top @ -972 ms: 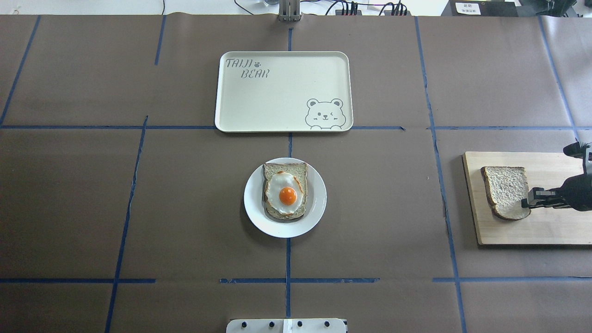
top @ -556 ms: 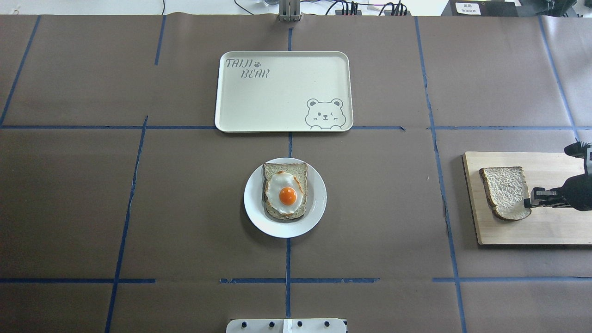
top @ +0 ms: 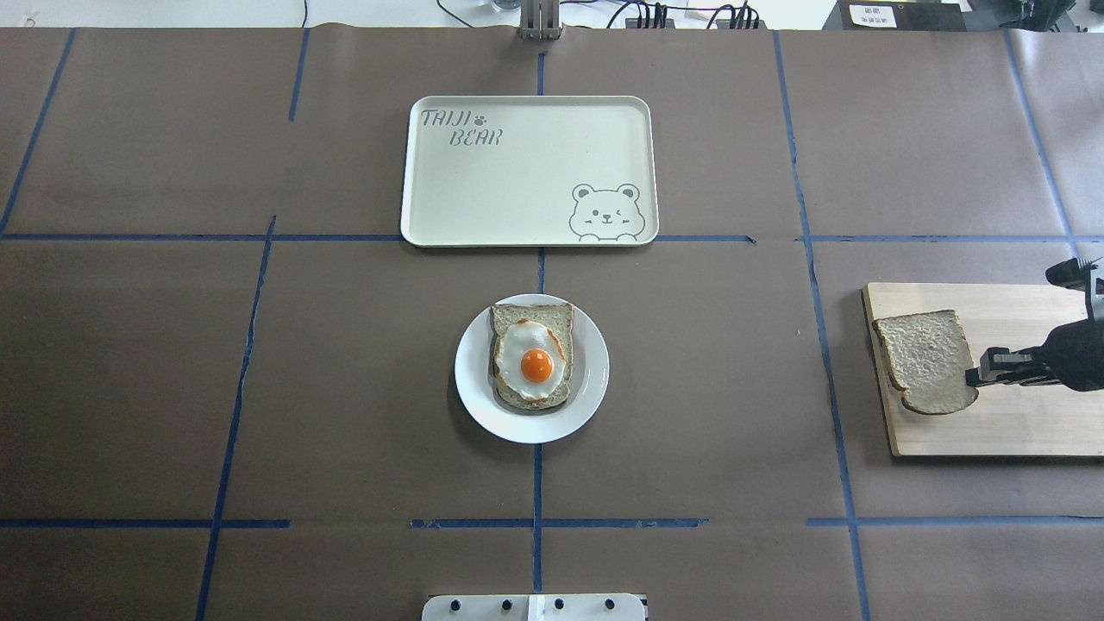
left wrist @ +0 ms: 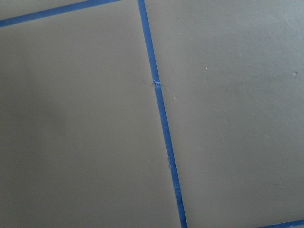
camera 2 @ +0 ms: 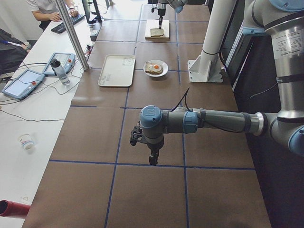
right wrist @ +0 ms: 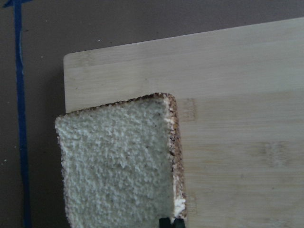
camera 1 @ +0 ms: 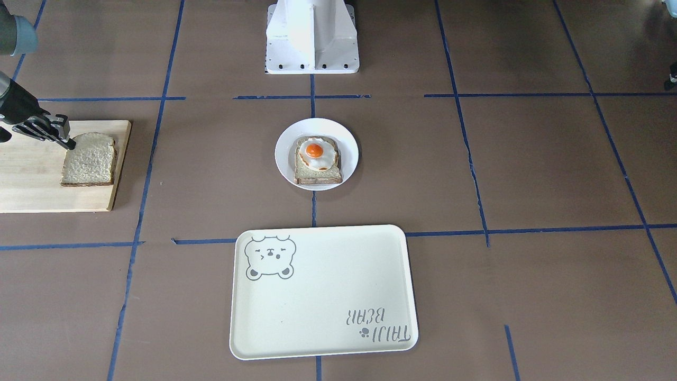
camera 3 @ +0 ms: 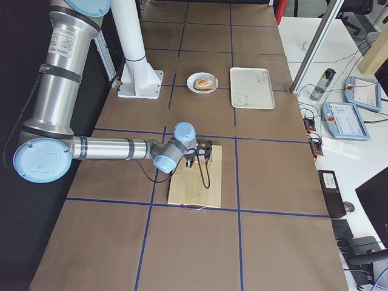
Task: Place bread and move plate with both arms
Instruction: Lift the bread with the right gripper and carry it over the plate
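Note:
The plain bread (top: 925, 360) is pinched at its near corner by my right gripper (top: 975, 377), which is shut on it. The slice is tilted up off the wooden board (top: 1018, 431) and is near the board's inner edge. The front view shows the same grip (camera 1: 67, 142) on the bread (camera 1: 90, 159). In the right wrist view the bread (right wrist: 118, 161) fills the lower left. The white plate (top: 470, 379) at the table's middle holds a slice with a fried egg (top: 535, 358). My left gripper (camera 2: 152, 159) hangs over bare table far to the left; I cannot tell its state.
The cream bear tray (top: 517, 172) lies beyond the plate, towards the operators' side. The robot base (camera 1: 312, 37) stands behind the plate. Blue tape lines cross the brown table cover. Tablets and a bottle (camera 2: 59, 71) sit on the far white bench.
The right gripper has lifted the bread and carried it left, towards the plate; the slice is now near the board's inner edge. The plate and tray have not moved.

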`<state>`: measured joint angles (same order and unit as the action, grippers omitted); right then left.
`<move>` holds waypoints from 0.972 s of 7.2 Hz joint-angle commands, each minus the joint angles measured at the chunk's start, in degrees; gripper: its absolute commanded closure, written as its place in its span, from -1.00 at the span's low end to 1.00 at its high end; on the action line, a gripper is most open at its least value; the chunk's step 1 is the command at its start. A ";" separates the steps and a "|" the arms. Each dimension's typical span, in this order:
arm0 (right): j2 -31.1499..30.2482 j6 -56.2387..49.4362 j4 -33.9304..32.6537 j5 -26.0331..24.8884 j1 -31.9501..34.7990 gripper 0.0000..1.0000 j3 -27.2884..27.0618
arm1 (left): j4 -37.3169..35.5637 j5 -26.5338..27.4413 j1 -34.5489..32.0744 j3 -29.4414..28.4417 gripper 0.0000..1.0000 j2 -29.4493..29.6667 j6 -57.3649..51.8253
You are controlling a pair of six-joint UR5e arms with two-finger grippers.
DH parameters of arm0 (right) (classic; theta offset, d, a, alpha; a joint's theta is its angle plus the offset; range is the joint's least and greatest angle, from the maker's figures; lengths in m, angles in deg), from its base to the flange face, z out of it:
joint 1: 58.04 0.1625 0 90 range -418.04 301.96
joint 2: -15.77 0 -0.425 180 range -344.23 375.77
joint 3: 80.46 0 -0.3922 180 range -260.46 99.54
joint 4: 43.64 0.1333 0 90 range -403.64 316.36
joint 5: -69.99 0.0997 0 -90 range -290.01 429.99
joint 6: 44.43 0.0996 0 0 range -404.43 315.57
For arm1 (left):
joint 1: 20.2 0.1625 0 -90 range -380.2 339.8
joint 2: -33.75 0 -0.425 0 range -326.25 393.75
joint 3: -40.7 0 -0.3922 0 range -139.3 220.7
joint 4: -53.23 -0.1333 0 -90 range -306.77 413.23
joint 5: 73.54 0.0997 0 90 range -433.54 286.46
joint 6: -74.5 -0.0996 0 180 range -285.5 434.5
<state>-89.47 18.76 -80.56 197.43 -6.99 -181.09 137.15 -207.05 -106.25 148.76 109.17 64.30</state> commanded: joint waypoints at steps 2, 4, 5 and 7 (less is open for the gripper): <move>1.60 0.97 -0.70 5.60 1.32 1.00 -5.79 | 0.01 0.00 0.00 -0.04 -1.00 0.00 0.00; 9.21 6.75 -0.79 7.30 1.68 1.00 -5.72 | 0.01 0.00 0.00 -0.04 -1.00 0.00 0.00; 13.70 10.43 -1.22 7.30 1.24 1.00 -5.71 | 0.01 0.00 0.00 -0.12 -1.00 0.00 0.00; 22.40 20.69 -2.01 5.03 -2.78 1.00 -5.80 | 0.01 0.00 0.00 0.05 -1.00 0.00 0.00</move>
<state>-72.11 33.65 -82.13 203.93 -7.29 -186.90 137.16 -207.05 -106.25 148.76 109.16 64.30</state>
